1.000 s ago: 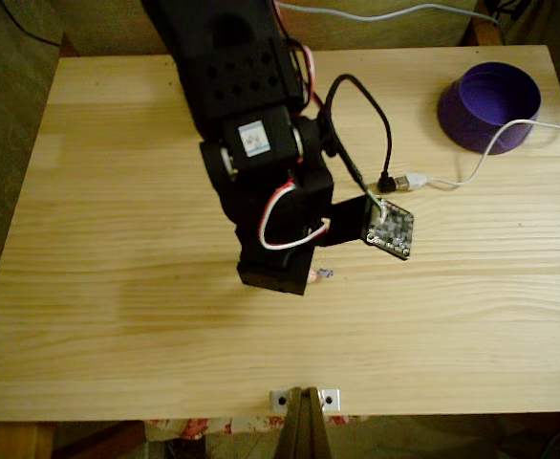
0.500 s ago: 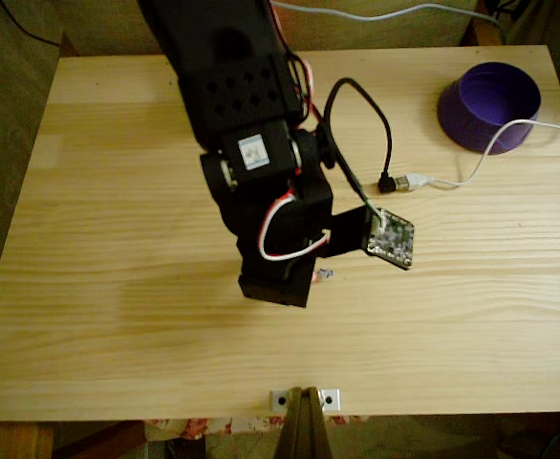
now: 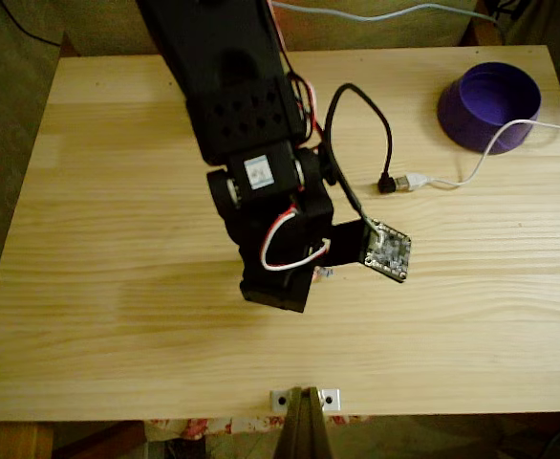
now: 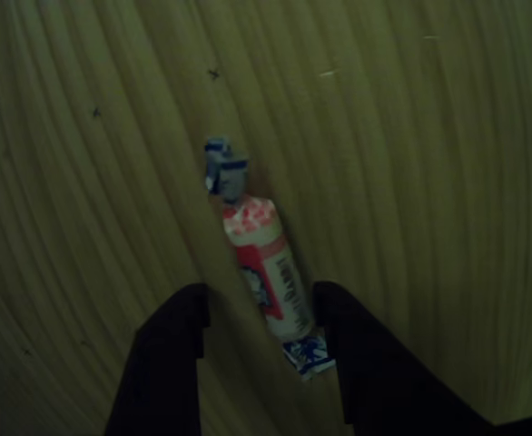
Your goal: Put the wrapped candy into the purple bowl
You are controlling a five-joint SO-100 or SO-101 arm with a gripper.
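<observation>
Near edge: a metal bracket [image 3: 304,397] sat at the middle of the near rim of the wooden table [image 3: 118,335] in the fixed view
Gripper: in the other view the gripper [image 4: 259,304] stood open, its two dark fingers [image 4: 171,350] on either side of the sweet with a clear gap only on the left side, gripping nothing; in the fixed view the arm [image 3: 251,163] hid the jaws
Candy, place: the wrapped candy [image 4: 261,259] lay flat on the table between the fingers, its near twist end about level with the fingertips; in the fixed view a sliver of it [image 3: 324,273] peeped out just right of the arm's lower end, about mid-table
Candy, axis: in the other view its long axis ran from lower right to upper left, tilted a little off the line of the fingers; the bluish twist at the far end pointed up and left, away from the gripper
Step in hand: judged as the descent to grasp; to do it well the fingers should go low enough to straddle the thick middle, not the twist end, then close squarely across the long axis
Risk: a close on the near twist might let the sweet slip or swing
Middle right: a small circuit board [image 3: 387,251] hung beside the arm, a white cable [image 3: 481,158] trailing right
Far right: the purple bowl [image 3: 488,105] stood well apart from the candy, at the far right corner
</observation>
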